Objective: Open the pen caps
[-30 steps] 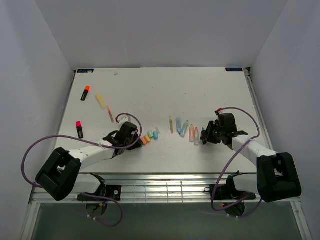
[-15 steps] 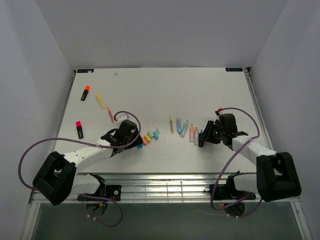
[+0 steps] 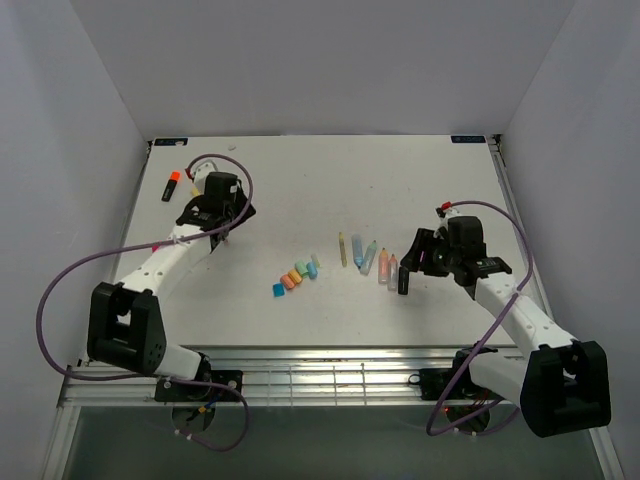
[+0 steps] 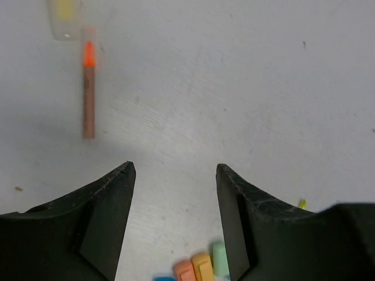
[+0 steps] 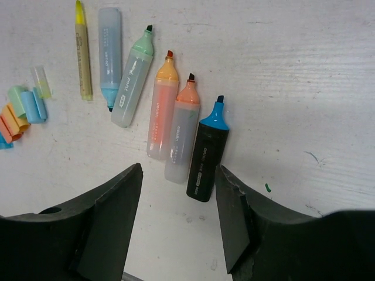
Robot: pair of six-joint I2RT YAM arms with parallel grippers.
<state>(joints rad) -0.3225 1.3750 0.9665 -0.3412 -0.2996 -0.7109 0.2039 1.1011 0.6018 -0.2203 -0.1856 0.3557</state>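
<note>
Reckoning the orange pen point(image 4: 88, 93) beyond the loose caps point(image 4: 202, 268) light, stiff and slick, we'd pinch mid-barrel; left gripper point(image 4: 173, 170) and right gripper point(image 5: 177, 170) both gape empty.

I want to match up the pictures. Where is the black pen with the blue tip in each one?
Top view: the black pen is a little right of centre, just below the middle.
Left wrist: not in it.
Right wrist: the black pen is near the middle, blue tip pointing up.
Shared landmark: the caps, at the bottom edge on the left wrist and the left edge on the right wrist.
</note>
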